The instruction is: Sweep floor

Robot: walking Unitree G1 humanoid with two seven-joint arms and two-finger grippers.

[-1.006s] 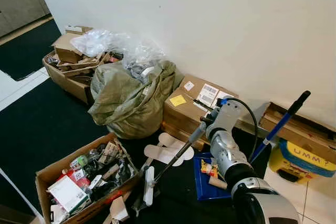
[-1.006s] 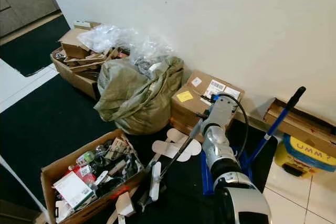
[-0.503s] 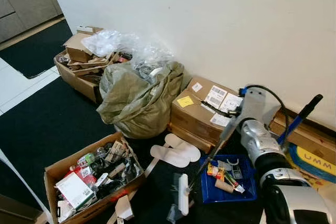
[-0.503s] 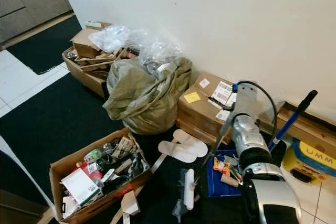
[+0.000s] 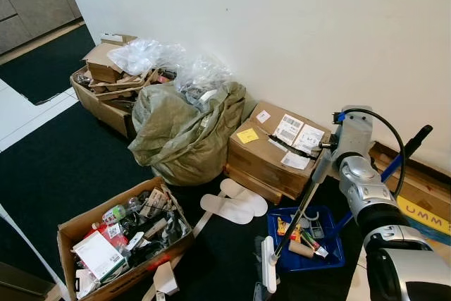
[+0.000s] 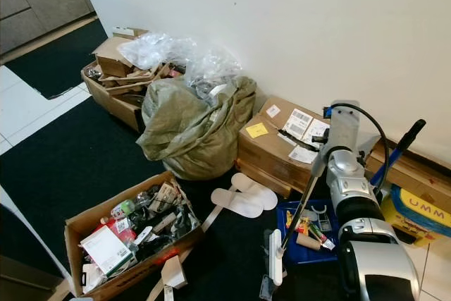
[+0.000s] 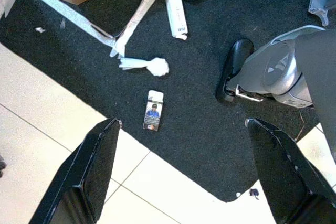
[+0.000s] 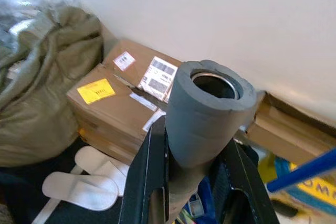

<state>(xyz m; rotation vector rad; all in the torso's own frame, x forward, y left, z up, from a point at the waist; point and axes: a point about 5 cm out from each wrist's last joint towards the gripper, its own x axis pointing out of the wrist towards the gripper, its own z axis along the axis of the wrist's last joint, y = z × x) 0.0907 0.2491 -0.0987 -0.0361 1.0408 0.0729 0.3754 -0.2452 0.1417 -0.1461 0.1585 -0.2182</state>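
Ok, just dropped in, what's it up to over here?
The right gripper is shut on the broom handle, with the broom head down on the dark carpet next to a blue tray of odds and ends. White slippers, cardboard boxes and a stuffed green sack lie ahead. The left gripper hangs open above the floor.

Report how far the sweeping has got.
Done: the right gripper has the broom in hand, clamped on its grey handle, head on the black carpet. Left: a crumpled tissue, a small card and paper scraps lie unswept. Left gripper hangs open.
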